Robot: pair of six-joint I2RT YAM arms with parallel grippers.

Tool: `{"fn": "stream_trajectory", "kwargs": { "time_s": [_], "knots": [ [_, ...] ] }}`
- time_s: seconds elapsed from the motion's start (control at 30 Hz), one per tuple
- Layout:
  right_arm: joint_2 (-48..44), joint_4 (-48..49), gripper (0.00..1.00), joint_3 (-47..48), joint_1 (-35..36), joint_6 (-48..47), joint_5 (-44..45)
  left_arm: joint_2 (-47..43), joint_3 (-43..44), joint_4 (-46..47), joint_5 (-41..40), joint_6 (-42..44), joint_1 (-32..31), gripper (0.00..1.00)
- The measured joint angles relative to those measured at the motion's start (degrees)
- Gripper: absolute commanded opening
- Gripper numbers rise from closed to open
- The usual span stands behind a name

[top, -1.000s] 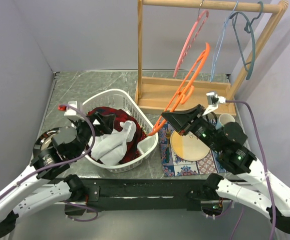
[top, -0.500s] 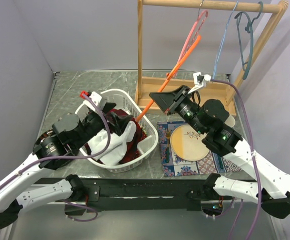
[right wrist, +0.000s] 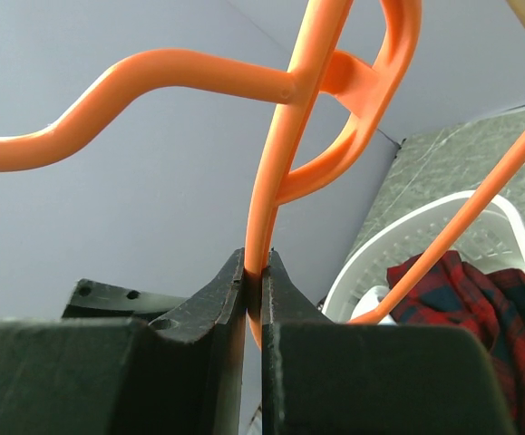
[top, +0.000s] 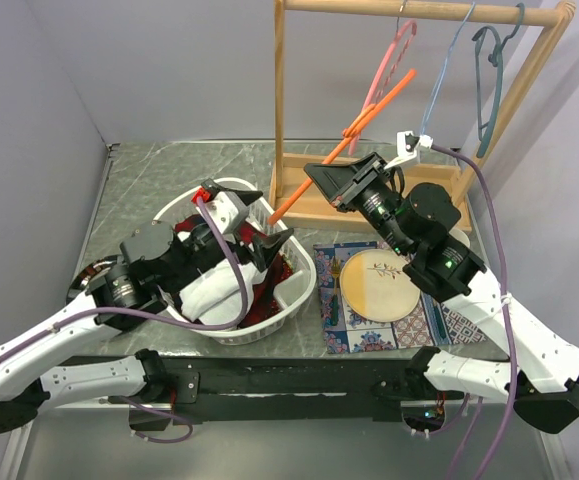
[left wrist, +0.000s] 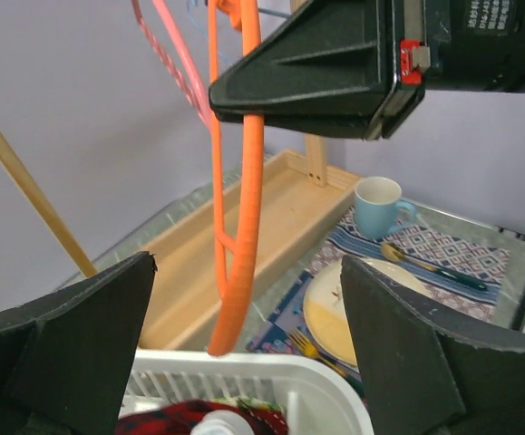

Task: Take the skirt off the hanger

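Left gripper [left wrist: 244, 299]: fingers wide apart, holding nothing, hovering over a white plastic laundry basket [top: 307, 282]. The red-and-navy tartan pleated skirt [right wrist: 457, 290] lies bunched inside the basket just below those fingers, partly under a white cloth [top: 219, 290].

Right gripper [right wrist: 254, 265]: clamped on an orange plastic hanger [top: 381, 100], with the skirt at its 8 o'clock.

The thin pink plastic hanger [top: 394, 55] hangs on the wooden rack [top: 279, 100], at 1 o'clock and well apart from the skirt.
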Motion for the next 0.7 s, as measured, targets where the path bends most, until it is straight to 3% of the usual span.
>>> {"fn": "stream_trajectory", "kwargs": {
  "time_s": [0.23, 0.3, 0.37, 0.47, 0.53, 0.57, 0.63, 0.67, 0.7],
  "knots": [
    [-1.03, 0.17, 0.0, -0.11, -0.15, 1.73, -2.05, 4.46, 0.72, 3.45, -0.63, 6.45, -0.46, 0.7],
    [-2.05, 0.92, 0.0, -0.74, -0.15, 2.51, -2.89, 5.95, 0.79, 3.72, -1.38, 7.69, -0.94, 0.4],
    [-3.15, 1.25, 0.0, -1.4, -0.15, 3.04, -3.45, 6.84, 0.79, 3.78, -1.99, 8.74, -1.51, 0.05],
    [-4.39, 1.77, 0.03, -2.21, -0.15, 3.34, -4.33, 7.39, 0.79, 4.0, -1.95, 10.38, -2.84, 0.01],
    [-5.25, 2.67, 0.19, -3.21, -0.26, 3.37, -4.94, 7.37, 0.83, 3.98, -2.4, 10.8, -3.65, 0.01],
    [-5.75, 3.17, 0.36, -3.89, -0.26, 3.32, -5.05, 7.37, 0.85, 3.96, -2.38, 10.91, -3.78, 0.01],
    [-6.73, 3.89, 0.55, -5.14, -0.26, 3.3, -5.42, 7.32, 0.85, 3.48, -3.02, 10.69, -4.48, 0.01],
    [-7.28, 3.89, 0.69, -5.64, -0.26, 2.99, -5.77, 7.26, 0.85, 3.17, -3.52, 10.45, -4.74, 0.01],
    [-7.82, 3.82, 0.74, -6.05, -0.26, 2.67, -6.03, 7.06, 0.85, 2.82, -4.07, 10.03, -4.85, 0.01]
  ]
}}
